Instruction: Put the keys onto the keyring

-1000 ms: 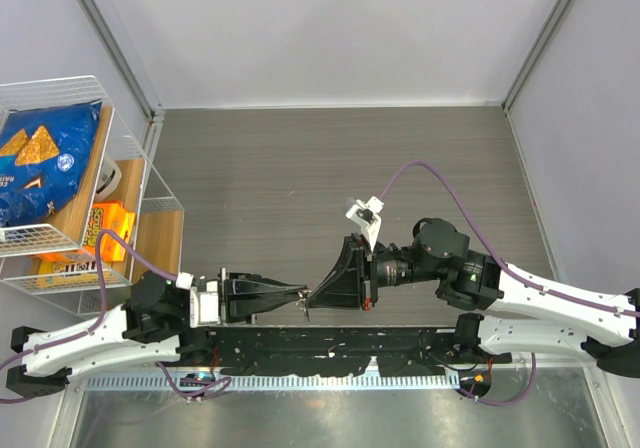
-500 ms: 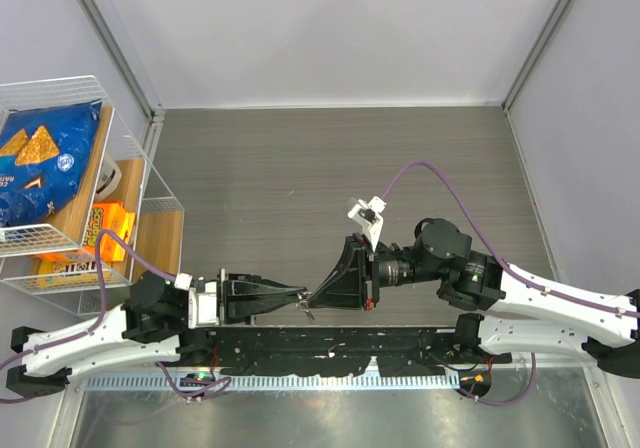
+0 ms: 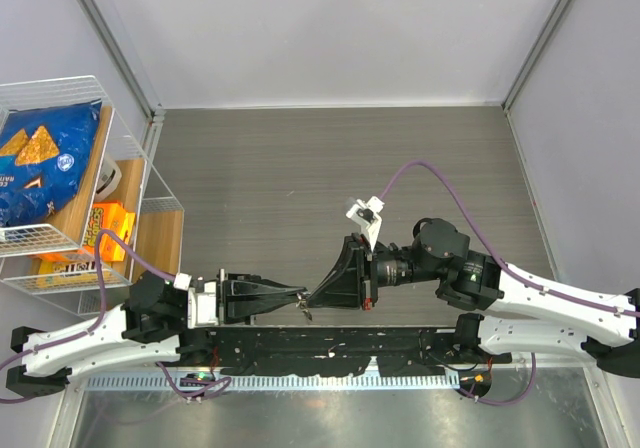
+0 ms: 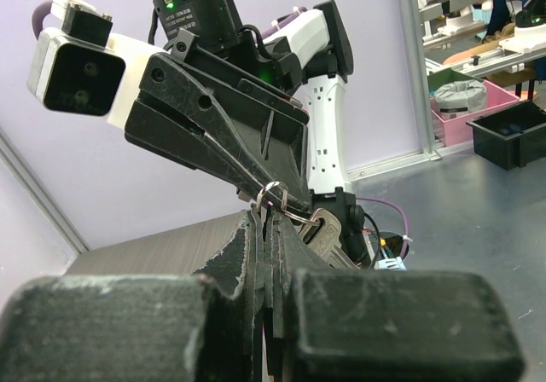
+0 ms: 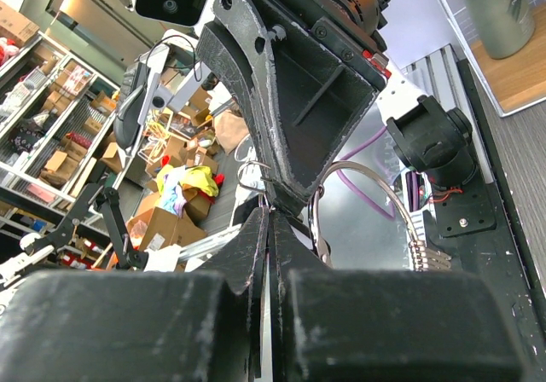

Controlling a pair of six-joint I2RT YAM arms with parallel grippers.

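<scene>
Both grippers meet tip to tip near the table's front edge. My left gripper (image 3: 301, 297) is shut, and the keyring (image 4: 273, 196), a thin silver wire ring, sits at its fingertips (image 4: 256, 228). A silvery key (image 4: 321, 234) hangs from the ring on the right. My right gripper (image 3: 314, 299) is shut on a thin flat silvery key edge, seen between its fingers (image 5: 256, 245). The keyring (image 5: 252, 177) also shows in the right wrist view beside the left gripper's tip. In the top view the keys (image 3: 307, 313) are a tiny speck under the tips. Other keys are hidden.
A white wire basket (image 3: 60, 86) stands at the left with a blue chip bag (image 3: 45, 163) and orange snack packs (image 3: 105, 230). A black rail (image 3: 330, 348) runs along the near edge. Grey walls close the table at the back and right.
The hanging keys have shifted slightly under the tips. Both arms have hardly moved and both grippers stay shut.
</scene>
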